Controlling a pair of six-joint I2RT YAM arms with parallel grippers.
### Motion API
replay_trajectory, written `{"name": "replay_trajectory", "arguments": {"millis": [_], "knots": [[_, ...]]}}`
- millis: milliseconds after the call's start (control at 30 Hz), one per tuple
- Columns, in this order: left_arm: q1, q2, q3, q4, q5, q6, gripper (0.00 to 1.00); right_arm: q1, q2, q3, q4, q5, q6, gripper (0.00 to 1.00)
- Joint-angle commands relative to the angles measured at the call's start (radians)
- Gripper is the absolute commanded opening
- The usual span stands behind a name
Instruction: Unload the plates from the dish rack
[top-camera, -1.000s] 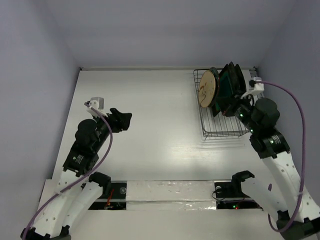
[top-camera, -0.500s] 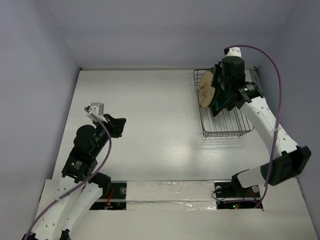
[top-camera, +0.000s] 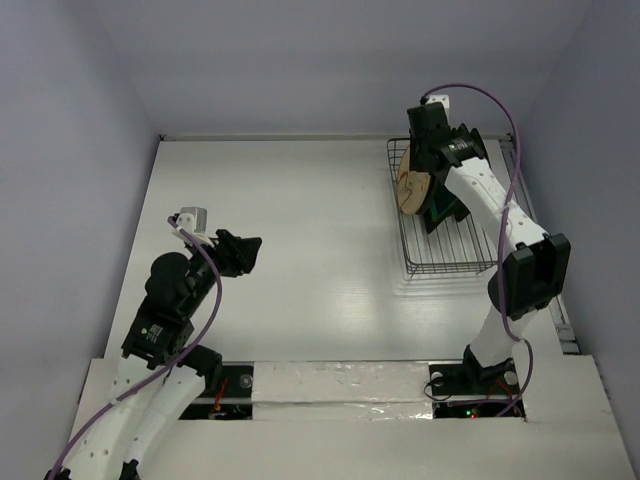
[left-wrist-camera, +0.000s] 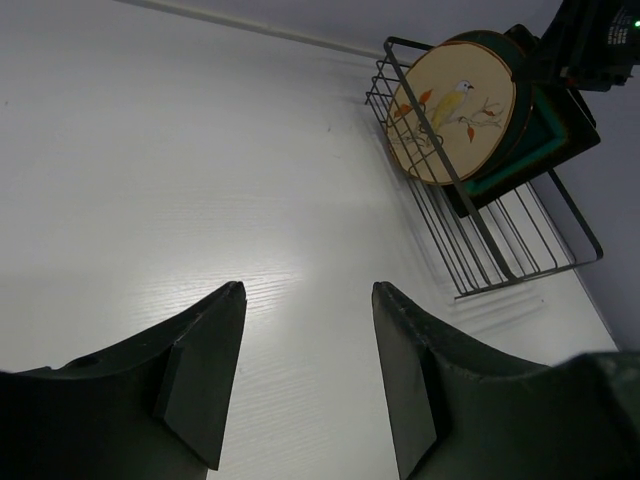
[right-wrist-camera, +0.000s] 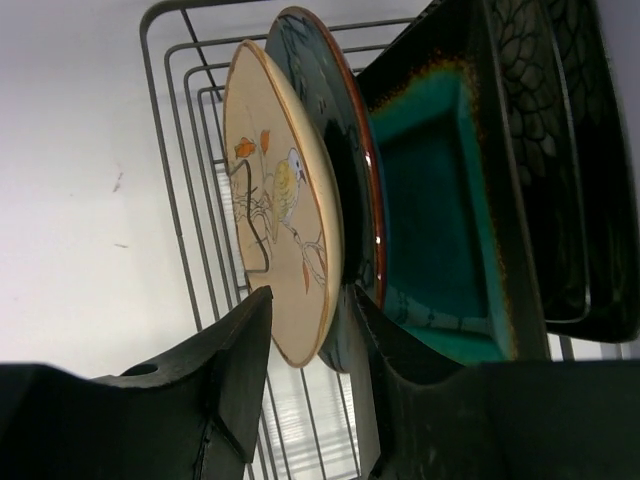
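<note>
The black wire dish rack (top-camera: 450, 255) stands at the back right with several plates on edge. The round cream plate (top-camera: 413, 180) with a bird drawing is at the front of the row. Behind it in the right wrist view stand the round dark plate (right-wrist-camera: 345, 190), the square teal plate (right-wrist-camera: 440, 220) and the black flowered plate (right-wrist-camera: 560, 160). My right gripper (top-camera: 425, 150) is open over the rack, one finger on each side of the cream plate's (right-wrist-camera: 275, 250) rim, one between it and the round dark plate. My left gripper (top-camera: 245, 250) is open and empty over bare table at the left.
The rack's near half (left-wrist-camera: 500, 260) holds no plates. Grey walls close the table at the back and both sides. The rack sits close to the right wall and back edge.
My right arm has swung from beside the rack's right side up and over it, bringing its gripper to the cream plate's rim. The left arm has barely moved.
</note>
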Motion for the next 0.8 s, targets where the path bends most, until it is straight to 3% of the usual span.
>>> {"name": "replay_trajectory", "arguments": {"millis": [0, 533, 567, 600, 700, 767], "knots": [[-0.006, -0.001, -0.003, 0.035, 0.009, 0.006, 0.51, 0.009, 0.023, 0.073, -0.016, 0.041, -0.023, 0.41], [-0.006, 0.026, -0.002, 0.041, 0.03, 0.016, 0.52, 0.009, 0.169, 0.041, 0.029, 0.177, -0.029, 0.35], [-0.006, 0.029, -0.003, 0.038, 0.03, 0.018, 0.52, 0.009, 0.176, 0.039, 0.036, 0.174, -0.04, 0.33], [-0.006, 0.031, -0.003, 0.037, 0.03, 0.016, 0.52, 0.009, 0.179, 0.041, 0.039, 0.177, -0.043, 0.2], [-0.006, 0.028, -0.003, 0.037, 0.024, 0.016, 0.52, 0.009, 0.158, 0.038, 0.058, 0.194, -0.043, 0.0], [-0.006, 0.028, -0.006, 0.041, 0.022, 0.016, 0.52, 0.009, 0.124, 0.033, 0.076, 0.196, -0.051, 0.0]]}}
